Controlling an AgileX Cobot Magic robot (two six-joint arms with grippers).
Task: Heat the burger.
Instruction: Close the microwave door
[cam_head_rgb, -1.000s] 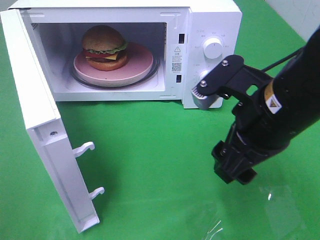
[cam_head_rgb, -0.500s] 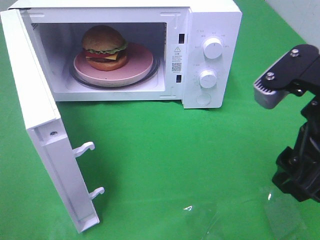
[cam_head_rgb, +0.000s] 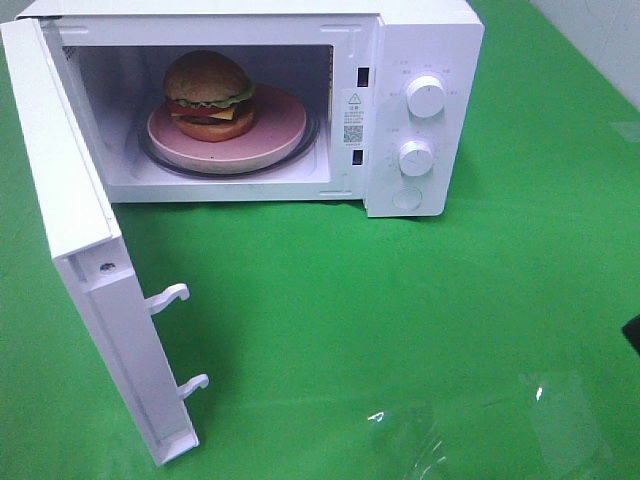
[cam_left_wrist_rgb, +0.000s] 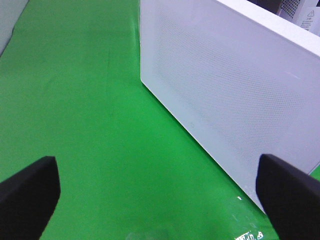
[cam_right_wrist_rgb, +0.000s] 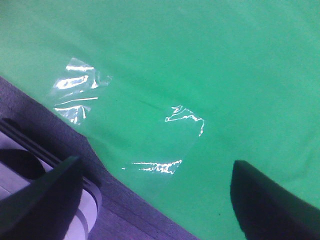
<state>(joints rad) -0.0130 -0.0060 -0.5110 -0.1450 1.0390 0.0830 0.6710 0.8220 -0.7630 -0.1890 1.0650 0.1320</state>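
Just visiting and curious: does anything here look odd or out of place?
The burger sits off-centre on its pink plate inside the microwave, whose door hangs wide open. Crinkled clear film lies glinting on the green cloth in front, which looks like stray wrapping.

Green table (cam_head_rgb: 480, 300) carries microwave (cam_head_rgb: 440, 60) (door open), clear film (cam_head_rgb: 410, 440).

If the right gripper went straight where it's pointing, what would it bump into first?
Probably the clear shiny plastic film lying on the green cloth. The right gripper, jaws open, points at it, though depth is hard to judge.
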